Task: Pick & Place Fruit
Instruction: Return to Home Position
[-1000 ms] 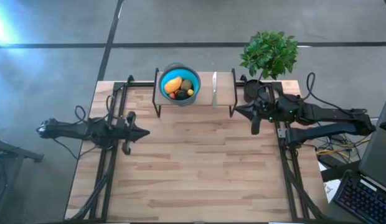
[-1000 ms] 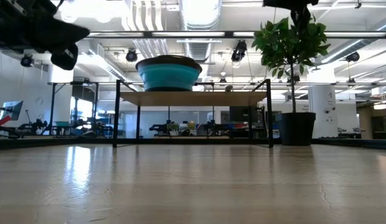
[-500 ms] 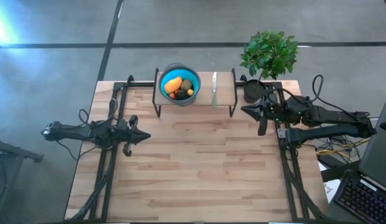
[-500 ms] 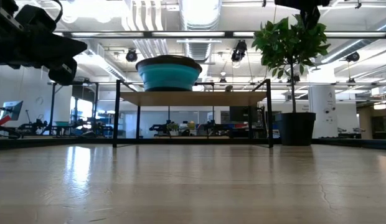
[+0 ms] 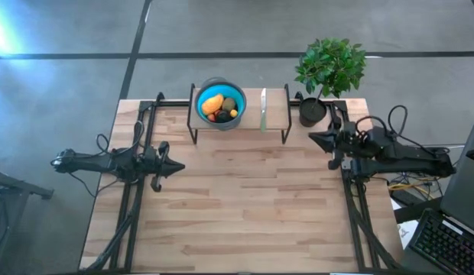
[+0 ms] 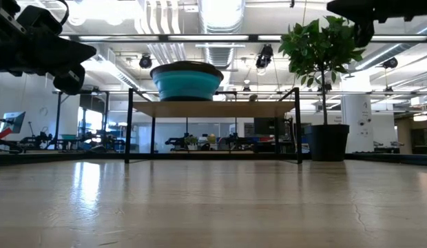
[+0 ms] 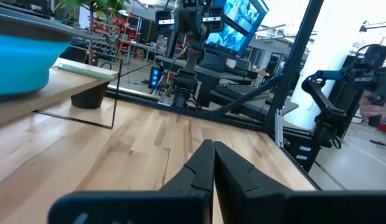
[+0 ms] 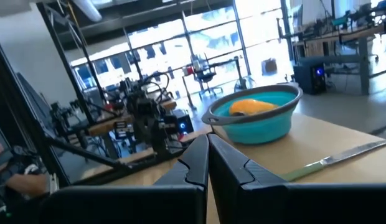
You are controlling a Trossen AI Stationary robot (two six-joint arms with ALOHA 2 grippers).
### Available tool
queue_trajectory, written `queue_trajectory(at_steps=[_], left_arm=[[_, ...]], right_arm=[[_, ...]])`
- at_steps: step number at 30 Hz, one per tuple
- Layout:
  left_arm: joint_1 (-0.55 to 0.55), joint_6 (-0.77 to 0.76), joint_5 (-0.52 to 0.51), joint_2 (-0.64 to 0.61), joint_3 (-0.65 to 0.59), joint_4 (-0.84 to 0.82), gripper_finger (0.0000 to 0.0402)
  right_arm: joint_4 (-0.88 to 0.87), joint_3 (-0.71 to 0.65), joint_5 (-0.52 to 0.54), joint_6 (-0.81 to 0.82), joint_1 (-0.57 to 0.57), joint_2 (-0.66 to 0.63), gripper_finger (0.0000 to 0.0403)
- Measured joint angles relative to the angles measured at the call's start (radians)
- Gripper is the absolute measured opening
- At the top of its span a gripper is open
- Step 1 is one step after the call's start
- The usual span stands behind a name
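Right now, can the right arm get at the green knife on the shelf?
Probably yes: the green knife lies bare on the shelf, clear of the blue bowl, and nothing stands between it and the right gripper, which is shut.

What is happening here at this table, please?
The fruit lies in the blue bowl on the shelf, with the green knife beside the bowl. Neither arm holds anything: the left gripper hangs shut over the left side of the table, and the right gripper, also shut, hangs at the right edge near the potted plant.
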Motion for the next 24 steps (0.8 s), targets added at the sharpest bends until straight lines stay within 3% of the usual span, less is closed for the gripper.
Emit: queue_trajectory(at_steps=[18, 24], left_arm=[[-0.001, 0.005, -0.001, 0.0, -0.001, -0.001, 0.0014], [-0.001, 0.005, -0.001, 0.002, -0.002, -0.001, 0.0012]], right_arm=[[0.024, -0.232, 0.0, -0.011, 0.0, -0.333, 0.0008], [0.02, -0.278, -0.001, -0.009, 0.0, -0.337, 0.0008]])
